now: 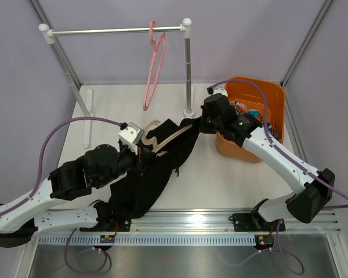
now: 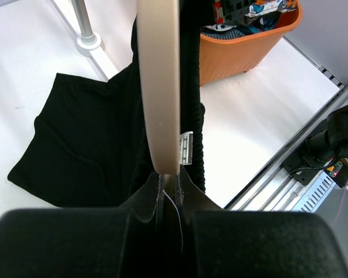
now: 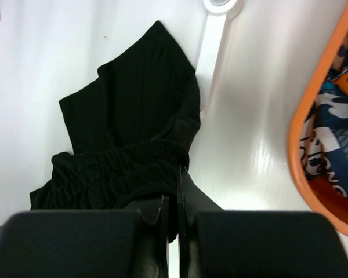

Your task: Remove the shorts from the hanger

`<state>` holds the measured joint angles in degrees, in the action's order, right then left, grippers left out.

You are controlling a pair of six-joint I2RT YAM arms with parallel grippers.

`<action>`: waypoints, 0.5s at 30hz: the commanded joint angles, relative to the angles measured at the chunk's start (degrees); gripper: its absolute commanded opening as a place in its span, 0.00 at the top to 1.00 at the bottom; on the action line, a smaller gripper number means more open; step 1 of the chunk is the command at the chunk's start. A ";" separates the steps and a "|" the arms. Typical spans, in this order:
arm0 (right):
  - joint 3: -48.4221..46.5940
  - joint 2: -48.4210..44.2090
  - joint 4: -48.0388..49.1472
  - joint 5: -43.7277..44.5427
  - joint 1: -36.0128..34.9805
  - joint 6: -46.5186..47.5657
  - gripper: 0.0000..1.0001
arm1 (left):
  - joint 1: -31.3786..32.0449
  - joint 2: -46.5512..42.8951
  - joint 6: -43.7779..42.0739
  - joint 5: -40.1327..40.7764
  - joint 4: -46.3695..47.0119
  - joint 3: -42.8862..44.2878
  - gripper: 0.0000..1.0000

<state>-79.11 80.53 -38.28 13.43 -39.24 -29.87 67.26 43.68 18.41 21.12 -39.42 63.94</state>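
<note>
L gripper (image 2: 173, 188): jaws closed hard on near end of cream hanger (image 2: 158, 87).
R gripper (image 3: 175, 184): jaws pinched tight on gathered waistband of black shorts (image 3: 133, 110).
Black shorts: mid table (image 1: 220, 185), draped over hanger, legs trailing twd near-left edge.
Patterned shorts (image 3: 336, 124): in orange basket (image 3: 294, 139), far right.

Key relation: hanger long axis runs near-left to far-right. L gripper is at near-left end; R gripper is at far-right end w/ the waistband. Judgement: shorts come off by a pull along that axis, away fm L gripper. R arm is nearer the waistband; L arm only anchors.

Hidden: hanger's far end is under fabric and R wrist. Can't tell if waistband encircles the bar, or if there are clips. White label (image 2: 187, 147) sits just beside bar; text unreadable.
</note>
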 commanded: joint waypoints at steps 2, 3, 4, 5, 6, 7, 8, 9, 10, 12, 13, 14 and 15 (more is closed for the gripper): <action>-4.99 0.85 -4.16 11.97 7.77 4.73 1.00 | 0.50 -3.33 -1.01 -1.97 -0.30 5.14 1.00; -5.87 1.38 -4.52 12.14 8.04 5.08 1.00 | 0.50 -3.69 -1.01 -1.88 -0.74 4.88 1.00; -7.18 2.25 -4.87 12.41 8.04 5.26 1.00 | 0.50 -4.13 -1.01 -1.96 -0.75 4.44 1.00; -7.72 2.78 -4.96 12.06 8.04 5.35 1.00 | 0.50 -4.74 -0.84 -2.14 -0.83 4.26 1.00; -8.25 3.14 -5.05 11.71 8.04 5.26 1.00 | 0.50 -5.09 -0.84 -2.40 -0.75 3.91 1.00; -8.69 3.66 -4.87 11.71 8.04 5.08 1.00 | 0.59 -5.36 -0.92 -3.01 -0.57 3.74 1.00; -8.87 4.02 -4.87 11.79 8.13 5.34 1.00 | 0.50 -5.80 -0.75 -3.02 -0.66 3.73 1.00; -9.04 4.37 -5.05 11.62 8.13 5.35 1.00 | 0.50 -6.58 -0.66 -2.76 -0.75 3.65 1.00; -8.96 4.37 -5.05 10.31 8.13 5.17 1.00 | 0.50 -7.20 -0.75 -2.67 0.04 3.12 1.00; -7.82 4.02 -3.47 8.29 8.13 4.64 1.00 | 0.50 -8.86 -1.10 -2.93 1.01 2.59 1.00; -6.94 3.84 -3.03 7.49 8.04 4.38 1.00 | 0.50 -9.66 -1.36 -3.71 2.75 1.81 1.00; -6.59 3.93 -2.85 7.84 8.13 4.29 1.00 | 0.50 -10.19 -1.89 -4.51 3.81 1.36 1.00; -6.41 4.02 -2.85 8.97 8.13 4.38 1.00 | 0.50 -10.72 -1.89 -5.12 4.08 1.36 1.00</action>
<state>-86.50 83.59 -41.76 10.35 -35.35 -27.35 67.24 38.59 17.52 19.75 -40.16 63.70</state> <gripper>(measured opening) 0.056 0.049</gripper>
